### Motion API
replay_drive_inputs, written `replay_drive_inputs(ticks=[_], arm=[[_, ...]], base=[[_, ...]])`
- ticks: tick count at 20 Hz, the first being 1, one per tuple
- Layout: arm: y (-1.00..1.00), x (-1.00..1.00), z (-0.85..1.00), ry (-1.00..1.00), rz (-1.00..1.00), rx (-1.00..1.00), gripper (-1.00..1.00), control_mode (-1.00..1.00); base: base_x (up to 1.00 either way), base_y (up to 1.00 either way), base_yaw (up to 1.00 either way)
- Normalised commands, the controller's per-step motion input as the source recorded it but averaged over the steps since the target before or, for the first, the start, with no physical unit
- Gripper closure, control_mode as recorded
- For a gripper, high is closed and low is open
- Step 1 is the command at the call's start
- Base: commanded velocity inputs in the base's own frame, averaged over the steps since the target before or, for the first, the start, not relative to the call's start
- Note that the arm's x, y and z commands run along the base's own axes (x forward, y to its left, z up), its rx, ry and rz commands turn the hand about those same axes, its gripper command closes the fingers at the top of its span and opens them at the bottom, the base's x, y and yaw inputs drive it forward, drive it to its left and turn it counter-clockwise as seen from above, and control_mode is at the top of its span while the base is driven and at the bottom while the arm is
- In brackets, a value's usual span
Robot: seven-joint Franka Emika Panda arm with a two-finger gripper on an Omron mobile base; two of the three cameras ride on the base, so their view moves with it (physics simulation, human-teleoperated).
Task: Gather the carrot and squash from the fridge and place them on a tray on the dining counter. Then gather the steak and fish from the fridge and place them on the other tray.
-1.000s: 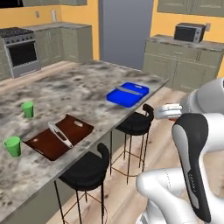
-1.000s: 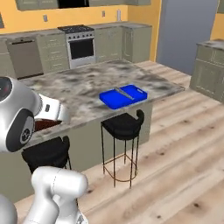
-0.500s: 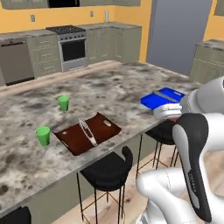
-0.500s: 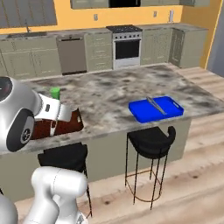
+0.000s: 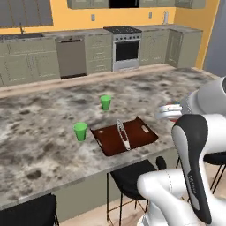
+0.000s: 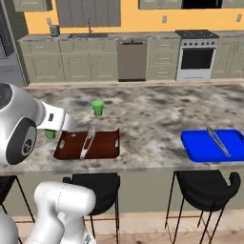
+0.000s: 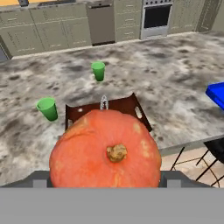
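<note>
One squash (image 7: 106,156), low in the hand view, sits clamped in the gripper (image 7: 105,181); since a second ago the base swung, bringing the brown tray (image 5: 124,136) centre, ready for placing.

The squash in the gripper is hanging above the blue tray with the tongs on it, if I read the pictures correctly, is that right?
Not quite: the squash in the gripper hangs short of the brown tray, which also carries tongs. The hand view shows this; the blue tray lies off to the side.
</note>
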Motion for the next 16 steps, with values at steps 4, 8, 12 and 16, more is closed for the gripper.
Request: replay_drive_inputs(ticks=[4,8,12,16], arm=[[0.00,0.00,0.00,0.00,0.00,0.00,1.00,1.00],[0.00,0.00,0.00,0.00,0.00,0.00,1.00,1.00],[0.00,0.00,0.00,0.00,0.00,0.00,1.00,1.00],[-0.08,0.16,-0.06,0.00,0.03,0.01,1.00,-1.00]], base=[[0.74,-0.18,0.46],[0.63,-0.53,0.37],[0.44,-0.43,0.23],[0.38,-0.21,0.08]])
